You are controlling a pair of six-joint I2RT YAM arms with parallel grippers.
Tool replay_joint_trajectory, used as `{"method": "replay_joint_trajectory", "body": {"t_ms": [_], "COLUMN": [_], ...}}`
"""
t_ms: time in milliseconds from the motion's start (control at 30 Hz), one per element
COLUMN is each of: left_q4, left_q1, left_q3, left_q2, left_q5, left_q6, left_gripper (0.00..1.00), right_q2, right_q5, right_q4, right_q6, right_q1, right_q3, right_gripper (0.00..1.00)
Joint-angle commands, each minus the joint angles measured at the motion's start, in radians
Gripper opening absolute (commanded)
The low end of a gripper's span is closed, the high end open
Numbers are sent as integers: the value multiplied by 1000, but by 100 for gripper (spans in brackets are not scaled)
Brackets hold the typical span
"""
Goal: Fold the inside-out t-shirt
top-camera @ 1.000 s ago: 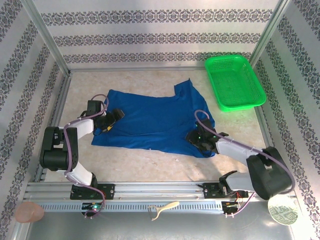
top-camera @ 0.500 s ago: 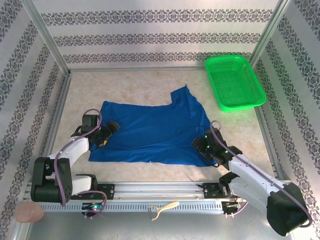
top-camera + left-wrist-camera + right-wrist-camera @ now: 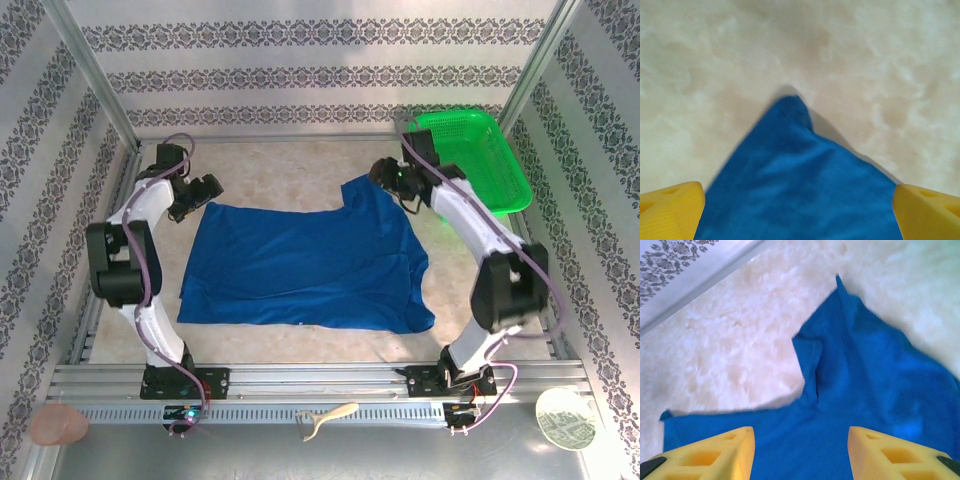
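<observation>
Both arms have swung away from the near hem of the t-shirt (image 3: 300,265) within the last second and now reach to its far edge in the upper half of the overhead frame. The left arm (image 3: 140,215) bends up the left side. The right arm (image 3: 480,235) stretches up the right side, past the green basket (image 3: 512,160). The garment sits lower and broader on the pale desk (image 3: 280,165) than a second ago, which suggests the spreading stage is nearly done and the first fold is not yet begun.

The royal-blue shirt lies mid-desk, mostly flat, with only plain blue cloth showing and no lettering in sight. A sleeve (image 3: 840,340) juts toward the top of the frame at upper right, beside a sharp notch in the edge. The lower right corner is rumpled and turned over.

The left fingers (image 3: 670,212) stand wide, at the bottom corners of the wrist view. The shirt's pointed far-left corner lies loose between and beyond them. The right fingers (image 3: 715,452) are parted over the sleeve area and hold nothing.
</observation>
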Motion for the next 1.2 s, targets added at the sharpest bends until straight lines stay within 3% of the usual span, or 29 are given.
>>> {"method": "replay_joint_trajectory", "body": {"t_ms": [0,200,667,1000,1167], "left_q4": [-157,-187,-100,-118,-131], "left_q1": [2,-7,-33,-45,-54], "left_q3": [110,238,195,219,228], "left_q2": [104,245,272,255,253], "left_q5": [-42,-18,56,14,-25], "left_q6": [110,139,130,173,204], "left_gripper": [92,84,66,59,51], "right_q2": [145,423,891,1007,1024], "right_q5": [39,80,138,77,48], "right_q4": [-138,-279,-542,-519,-505], "right_q6": [-99,-149,-202,-135,-115], "right_q1": [-15,-24,-41,-68,-82], "right_q3": [180,520,1110,1194,1206], "right_gripper": [54,57,58,46,30]}}
